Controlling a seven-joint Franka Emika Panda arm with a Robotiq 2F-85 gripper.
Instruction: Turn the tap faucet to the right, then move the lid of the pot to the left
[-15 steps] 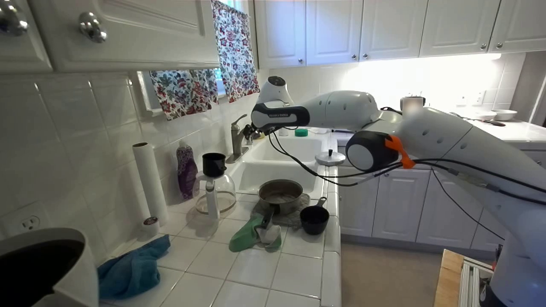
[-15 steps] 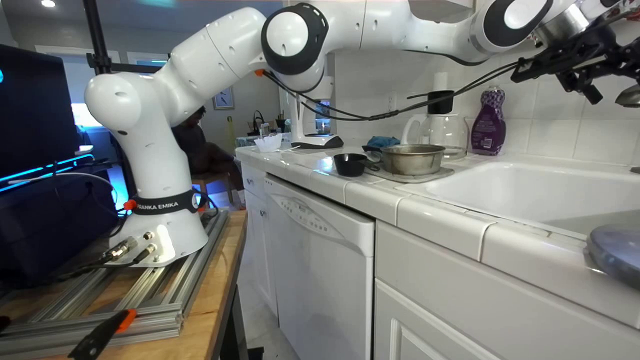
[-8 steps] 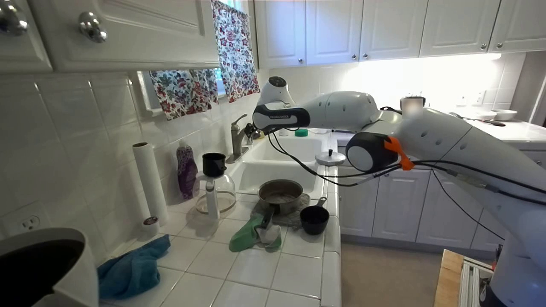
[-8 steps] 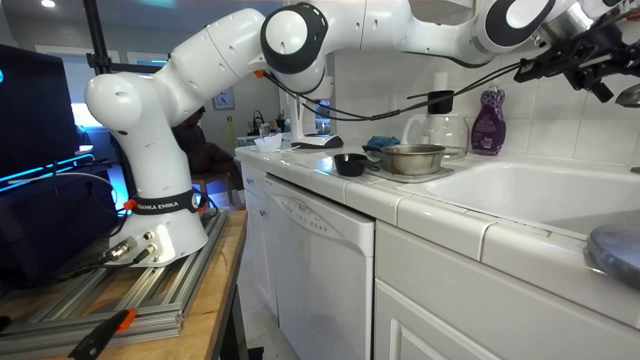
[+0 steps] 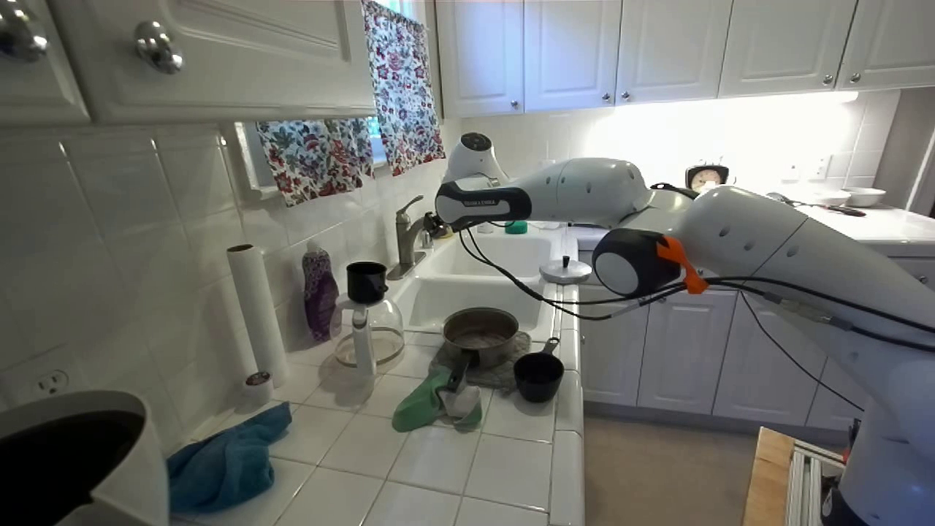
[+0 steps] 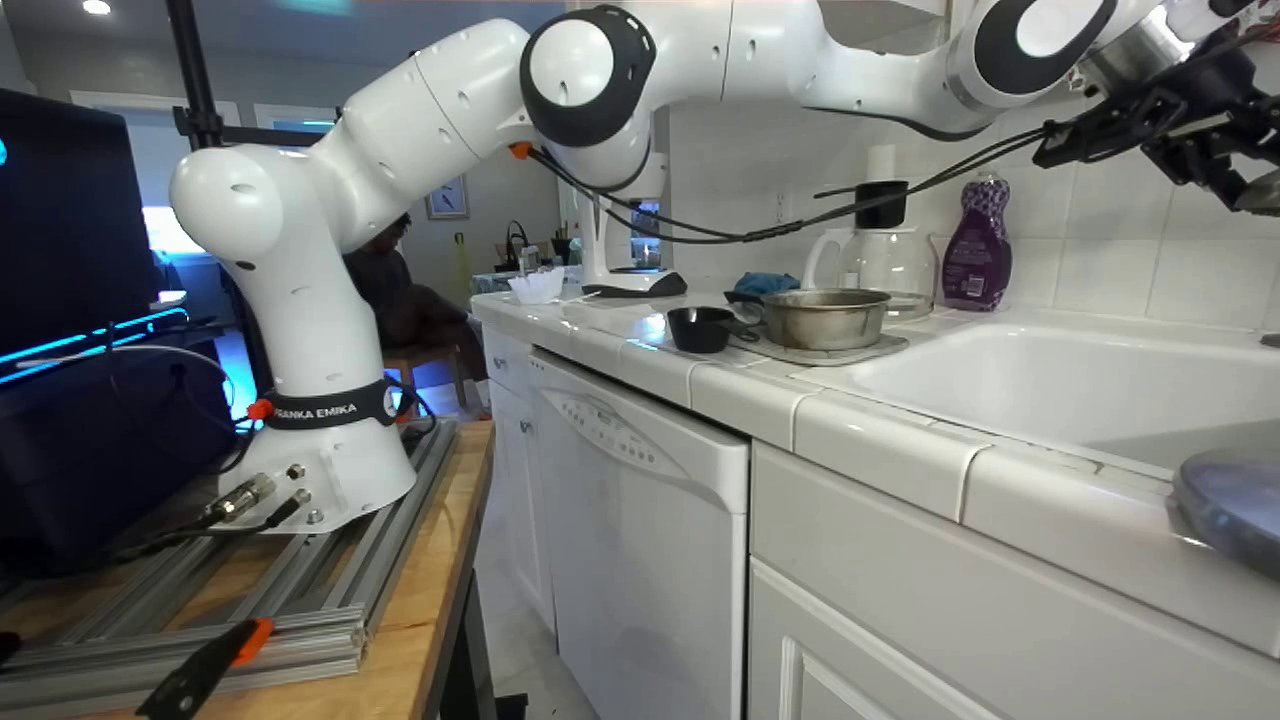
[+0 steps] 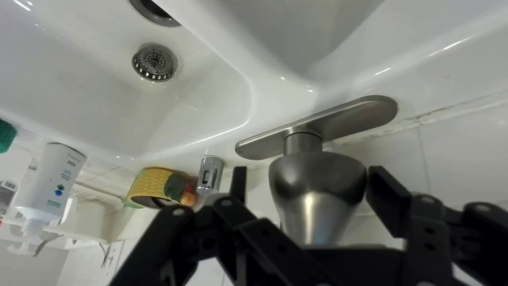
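The silvery tap faucet (image 5: 406,237) stands at the back of the white sink. In the wrist view the faucet's spout head (image 7: 317,186) lies between my fingers, and its base plate (image 7: 359,115) is behind it. My gripper (image 7: 305,180) is open around it. The right finger is touching or very close to the spout, the left finger stands apart. In an exterior view the gripper (image 6: 1215,180) overlaps the spout tip (image 6: 1260,195). The silvery lid (image 5: 568,272) with a black knob sits on the sink's front edge, also at the right edge here (image 6: 1235,505). The pot (image 5: 481,334) stands uncovered beside the sink.
A small black saucepan (image 5: 539,376), a glass carafe (image 5: 380,329) and a purple soap bottle (image 5: 319,292) stand on the counter. In the wrist view a chrome cylinder (image 7: 210,174), a yellow holder (image 7: 152,184) and a white pump bottle (image 7: 51,178) are behind the sink.
My gripper has moved slightly right in one exterior view. In an exterior view one finger now overlaps the spout tip, where a gap showed before. The lid and pot have not moved.
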